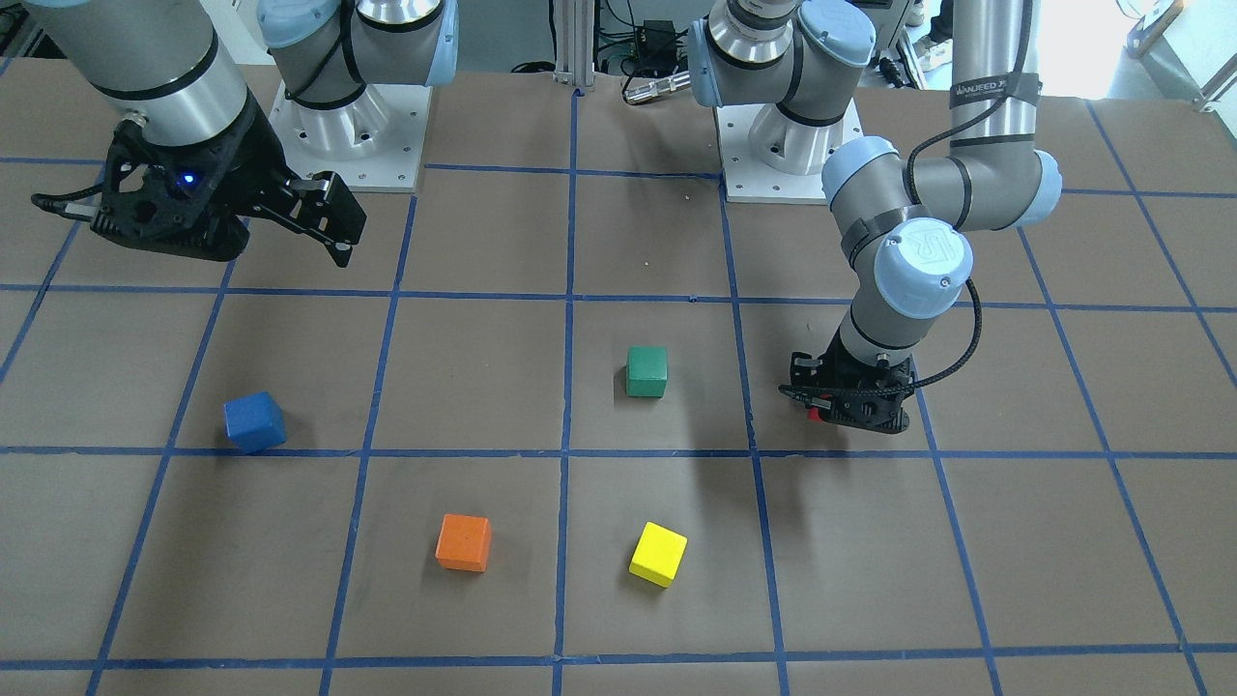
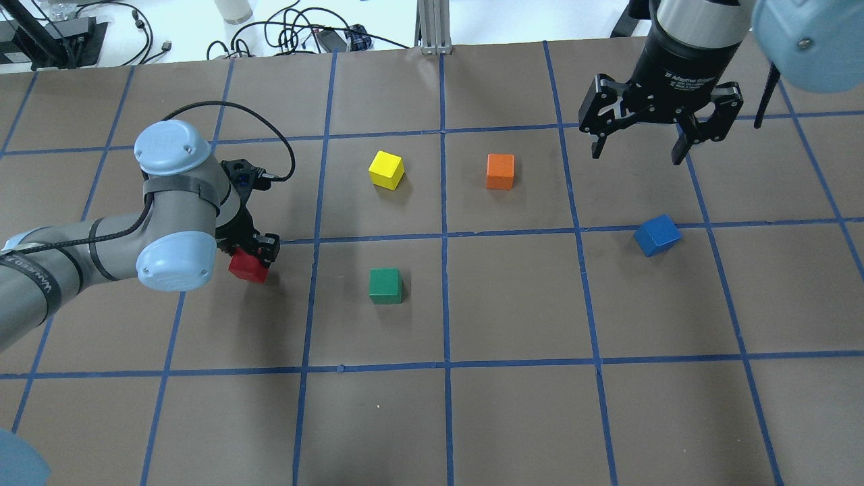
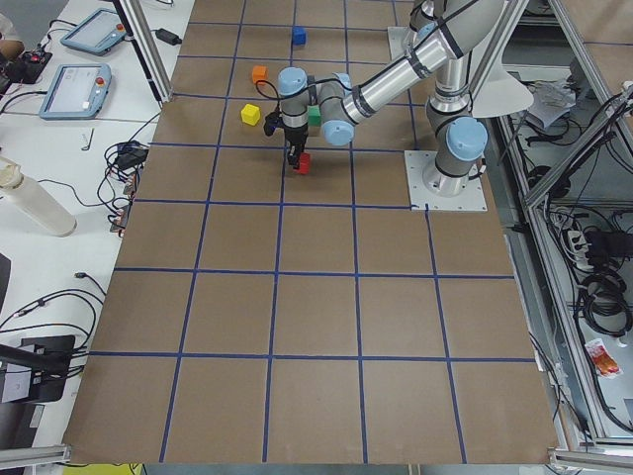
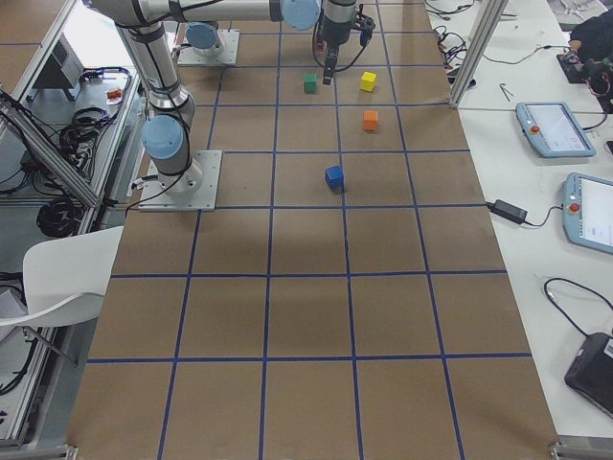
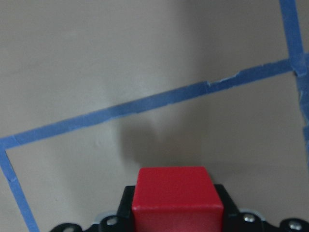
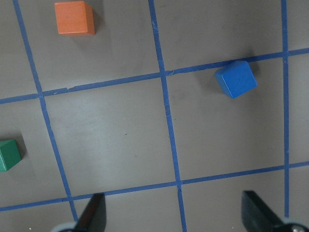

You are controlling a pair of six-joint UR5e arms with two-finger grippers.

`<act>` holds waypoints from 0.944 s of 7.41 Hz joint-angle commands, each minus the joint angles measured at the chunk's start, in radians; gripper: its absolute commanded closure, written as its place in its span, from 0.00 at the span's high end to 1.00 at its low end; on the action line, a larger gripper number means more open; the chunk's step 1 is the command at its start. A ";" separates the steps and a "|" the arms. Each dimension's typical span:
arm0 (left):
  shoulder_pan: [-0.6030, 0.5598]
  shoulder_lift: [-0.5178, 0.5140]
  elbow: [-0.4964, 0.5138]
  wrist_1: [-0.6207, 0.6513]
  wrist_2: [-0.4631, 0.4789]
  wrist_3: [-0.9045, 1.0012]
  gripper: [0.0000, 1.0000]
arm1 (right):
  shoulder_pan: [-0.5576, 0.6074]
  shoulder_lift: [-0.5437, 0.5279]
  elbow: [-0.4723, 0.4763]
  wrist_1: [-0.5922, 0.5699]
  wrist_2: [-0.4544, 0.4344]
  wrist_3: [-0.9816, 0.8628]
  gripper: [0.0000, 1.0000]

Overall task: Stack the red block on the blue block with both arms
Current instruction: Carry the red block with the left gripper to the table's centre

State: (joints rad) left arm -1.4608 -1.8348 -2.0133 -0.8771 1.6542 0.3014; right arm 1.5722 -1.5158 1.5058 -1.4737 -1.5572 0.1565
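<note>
The red block sits between the fingers of my left gripper, which is shut on it low over the table's left side. The left wrist view shows the red block held in the black jaws, with its shadow on the table just beyond. I cannot tell whether it touches the table. The blue block lies rotated on the table at the right, next to a blue tape line. My right gripper is open and empty, hanging high above and beyond it. The right wrist view shows the blue block ahead of the spread fingers.
A green block lies near the middle, right of the red block. A yellow block and an orange block lie farther out. The brown table has a blue tape grid. Both arm bases stand at the robot's edge.
</note>
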 commanded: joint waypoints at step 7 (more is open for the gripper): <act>-0.487 -0.218 0.398 -0.146 -0.136 -0.597 0.21 | -0.011 -0.001 0.004 -0.052 -0.003 0.005 1.00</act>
State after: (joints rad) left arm -1.9092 -2.0225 -1.6098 -1.0333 1.5155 -0.2410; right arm 1.5612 -1.5165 1.5079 -1.4988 -1.5594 0.1566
